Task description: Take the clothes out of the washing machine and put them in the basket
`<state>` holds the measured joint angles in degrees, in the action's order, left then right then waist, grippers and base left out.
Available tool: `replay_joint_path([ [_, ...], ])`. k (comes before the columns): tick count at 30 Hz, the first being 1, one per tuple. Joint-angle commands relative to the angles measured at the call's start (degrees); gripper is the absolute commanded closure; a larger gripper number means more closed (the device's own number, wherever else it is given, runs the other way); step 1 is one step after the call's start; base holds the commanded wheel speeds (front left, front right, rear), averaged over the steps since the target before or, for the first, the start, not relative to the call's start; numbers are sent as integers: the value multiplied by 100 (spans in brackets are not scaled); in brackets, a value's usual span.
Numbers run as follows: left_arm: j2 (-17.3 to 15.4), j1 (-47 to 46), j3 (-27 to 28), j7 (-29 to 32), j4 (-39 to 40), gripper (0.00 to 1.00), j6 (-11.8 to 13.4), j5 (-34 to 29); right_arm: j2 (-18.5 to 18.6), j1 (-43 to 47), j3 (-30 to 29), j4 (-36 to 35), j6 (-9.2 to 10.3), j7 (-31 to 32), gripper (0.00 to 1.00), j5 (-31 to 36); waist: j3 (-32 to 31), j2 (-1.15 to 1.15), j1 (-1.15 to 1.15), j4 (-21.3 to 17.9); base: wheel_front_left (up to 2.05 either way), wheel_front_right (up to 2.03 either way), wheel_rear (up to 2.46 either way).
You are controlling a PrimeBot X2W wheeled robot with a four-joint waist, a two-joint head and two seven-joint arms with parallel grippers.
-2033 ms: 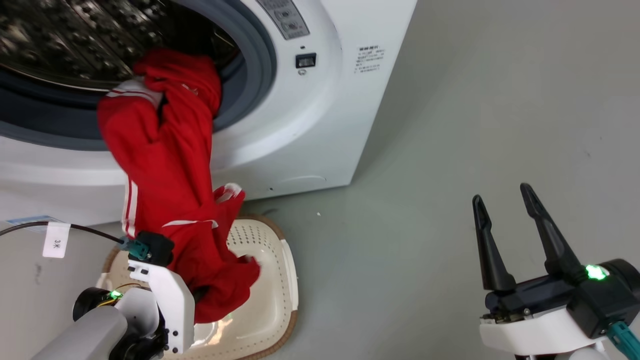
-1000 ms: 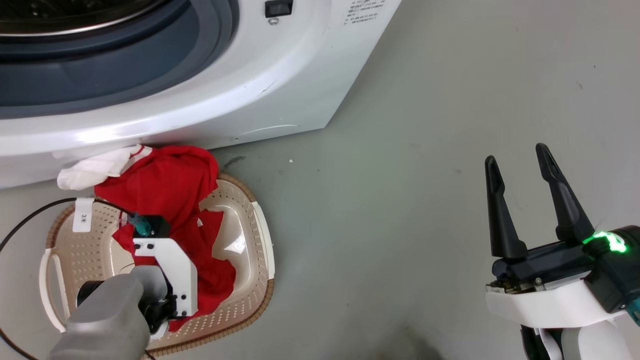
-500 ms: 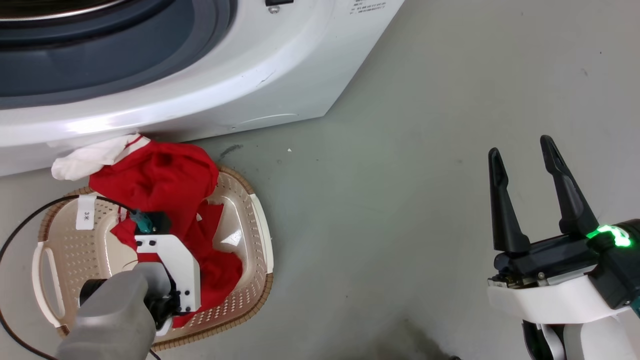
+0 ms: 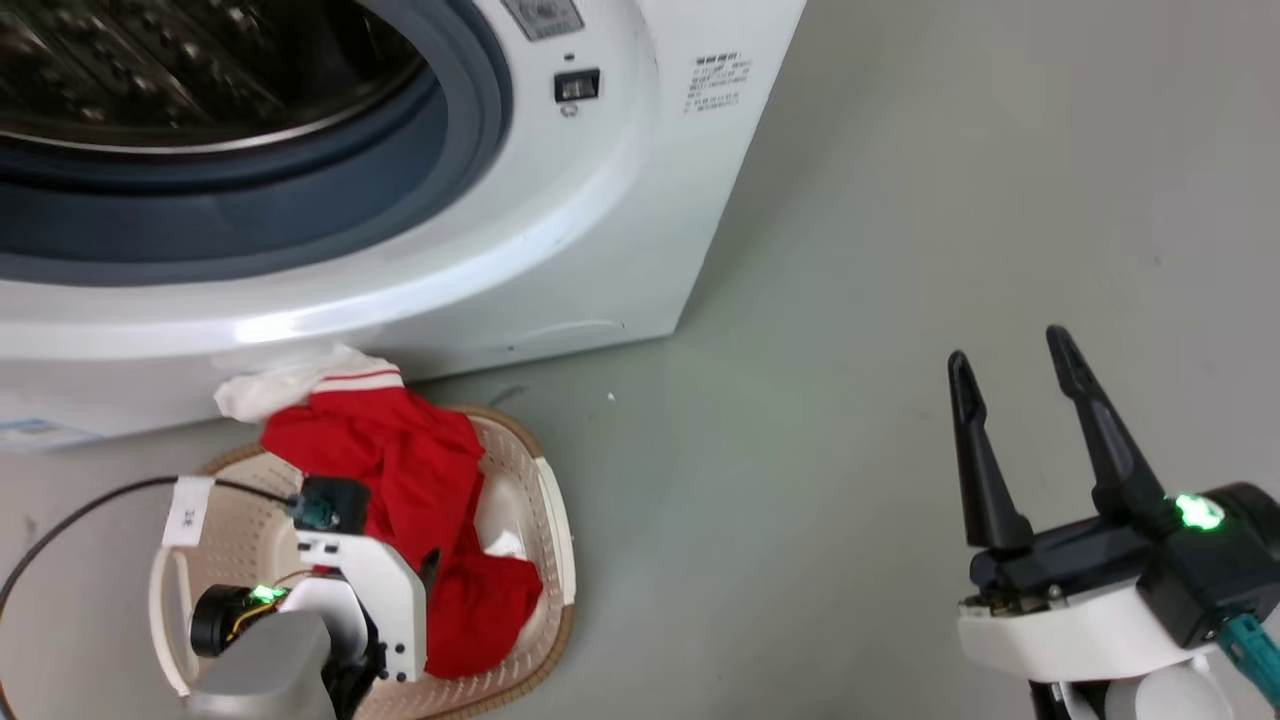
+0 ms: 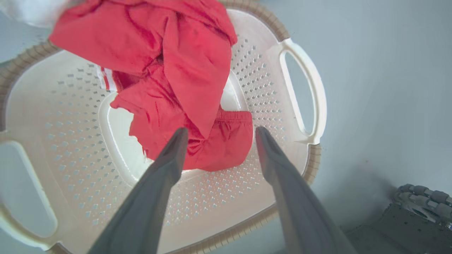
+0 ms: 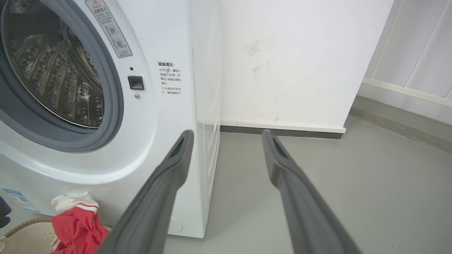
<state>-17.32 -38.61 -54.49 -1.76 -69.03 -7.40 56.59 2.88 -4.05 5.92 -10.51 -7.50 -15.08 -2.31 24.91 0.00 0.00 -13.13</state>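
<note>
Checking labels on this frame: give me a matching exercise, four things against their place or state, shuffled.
1 red garment
2 left gripper
3 right gripper
4 washing machine

A open, over bare floor
B steel drum showing through its porthole
C open, above the basket
D in the basket, white cuff over its rim

Pairs: 1-D, 2-C, 3-A, 4-B

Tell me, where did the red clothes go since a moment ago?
The clothes slid out of the washing machine's round opening and down into the basket. The left hand, open above them now, seems to have let go. The white cuff hangs over the basket's rim. The right hand stayed open over the floor; machine and basket stayed put.
</note>
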Motion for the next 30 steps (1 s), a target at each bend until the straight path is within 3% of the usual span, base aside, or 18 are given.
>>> replay_joint_path([
  [1, 88, 174, -47, -466, -53, 0, 15, -105, 0, 166, 6, 40, 2, -13, 0, 44, -450, 0, 0, 126, 0, 0, 0],
  [5, 158, 327, -91, -1073, -91, 0, 117, -231, -1, 314, -8, 74, 2, -13, 0, 87, -773, 0, 0, 205, 0, 0, 0],
  [9, 228, 469, 8, -1337, 144, 0, 460, -450, 0, 546, -47, 106, 2, -13, 0, 163, -1147, 0, 0, 329, 0, 0, 0],
  [15, -151, 1192, 1043, -1342, 1920, 0, 1305, -1393, -2, 831, -123, 128, 2, -13, 0, 255, -1583, 0, 0, 525, 0, 0, 0],
  [19, -208, 1944, 1845, -1344, 3066, 0, 1678, -2157, -2, 977, -158, 126, 2, -13, 0, 306, -1817, 0, 0, 633, 0, 0, 0],
  [24, -55, 2767, 2715, -1345, 4200, 0, 1889, -2985, -2, 1130, -193, 137, 2, -13, 0, 330, -2067, 0, 0, 752, 0, 0, 0],
  [30, 251, 3531, 3653, -1346, 5333, 0, 1902, -3809, -2, 1290, -222, 143, 2, -13, 0, 291, -2303, 0, 0, 853, 0, 0, 0],
])
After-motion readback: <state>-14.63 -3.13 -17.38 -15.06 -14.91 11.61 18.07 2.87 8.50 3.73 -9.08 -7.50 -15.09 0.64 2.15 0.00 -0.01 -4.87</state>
